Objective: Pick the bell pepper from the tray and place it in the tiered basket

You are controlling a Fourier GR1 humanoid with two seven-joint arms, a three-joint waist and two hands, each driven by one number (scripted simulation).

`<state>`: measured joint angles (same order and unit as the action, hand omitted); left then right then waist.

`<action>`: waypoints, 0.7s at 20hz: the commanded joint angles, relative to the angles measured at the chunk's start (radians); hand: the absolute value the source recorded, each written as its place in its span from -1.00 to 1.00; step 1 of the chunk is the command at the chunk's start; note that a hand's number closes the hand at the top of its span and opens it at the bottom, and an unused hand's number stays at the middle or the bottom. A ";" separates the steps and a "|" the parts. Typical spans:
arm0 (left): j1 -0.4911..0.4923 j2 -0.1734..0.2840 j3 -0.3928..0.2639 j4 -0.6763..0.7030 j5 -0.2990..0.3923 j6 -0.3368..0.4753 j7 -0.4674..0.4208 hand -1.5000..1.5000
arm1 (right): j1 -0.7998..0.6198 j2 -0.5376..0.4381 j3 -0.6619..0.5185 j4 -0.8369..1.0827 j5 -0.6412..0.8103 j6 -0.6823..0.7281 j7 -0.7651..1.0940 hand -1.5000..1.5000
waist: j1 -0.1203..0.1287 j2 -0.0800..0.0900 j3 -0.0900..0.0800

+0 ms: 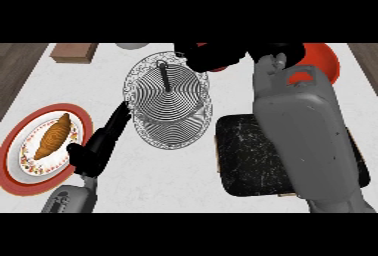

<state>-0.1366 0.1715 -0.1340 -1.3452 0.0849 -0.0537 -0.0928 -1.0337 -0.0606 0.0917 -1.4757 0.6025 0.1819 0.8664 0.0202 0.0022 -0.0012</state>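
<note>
1. The robot's right hand (214, 56), black fingers curled, hovers at the far rim of the round wire tiered basket (168, 102); a sliver of red under the fingers suggests it grips the red bell pepper (218, 68), though the hand hides most of it.
2. The black speckled square tray (244, 155) lies near the counter's front edge, partly under the grey right forearm, with no pepper visible on it.
3. The left hand (100, 145) rests with fingers straight beside the red-rimmed plate (15, 170) bearing a golden croissant (55, 136).
4. Judged stage: carry to the basket is still under way. The next move calls for shifting the hand over the basket's tier, lowering, then uncurling the fingers.
</note>
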 commanded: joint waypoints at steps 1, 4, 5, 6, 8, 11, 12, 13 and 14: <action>-0.019 -0.008 -0.001 0.021 -0.002 -0.014 0.008 0.00 | -0.122 0.058 0.012 0.252 0.012 -0.079 -0.056 1.00 | 0.010 0.006 0.000; 0.022 0.006 0.004 -0.017 -0.001 -0.025 0.002 0.00 | -0.213 0.059 -0.020 0.386 -0.002 -0.095 -0.095 1.00 | 0.012 0.003 0.000; 0.000 -0.017 0.002 -0.001 -0.011 -0.002 0.012 0.00 | -0.223 0.059 0.016 0.392 -0.037 -0.096 -0.078 1.00 | 0.007 0.002 0.000; -0.004 -0.040 -0.019 -0.014 -0.032 0.021 0.012 0.00 | -0.177 0.060 0.100 0.390 -0.057 -0.160 -0.065 1.00 | 0.008 0.001 0.000; -0.005 -0.020 -0.010 -0.017 -0.033 0.007 0.019 0.00 | -0.246 0.060 0.060 0.538 -0.078 -0.219 -0.158 1.00 | 0.017 0.005 0.000; -0.001 -0.022 0.000 0.030 -0.042 -0.001 -0.018 0.00 | -0.306 0.060 0.090 0.608 -0.126 -0.258 -0.162 1.00 | 0.011 0.004 0.000; -0.073 -0.016 0.029 0.026 -0.002 -0.019 0.047 0.00 | -0.314 0.060 0.080 0.680 -0.126 -0.269 -0.221 1.00 | 0.016 0.007 0.000; -0.037 -0.004 0.034 0.058 -0.010 -0.036 -0.026 0.00 | -0.332 0.060 0.086 0.708 -0.154 -0.279 -0.219 1.00 | 0.017 0.007 0.000; -0.043 -0.031 0.011 0.069 -0.019 -0.030 -0.029 0.00 | -0.309 0.060 0.137 0.746 -0.171 -0.360 -0.272 1.00 | 0.031 0.011 -0.001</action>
<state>-0.1615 0.1539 -0.1232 -1.3175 0.0675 -0.0705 -0.0964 -1.3109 -0.0026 0.1768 -0.8669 0.4855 -0.0728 0.6766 0.0377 0.0086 -0.0013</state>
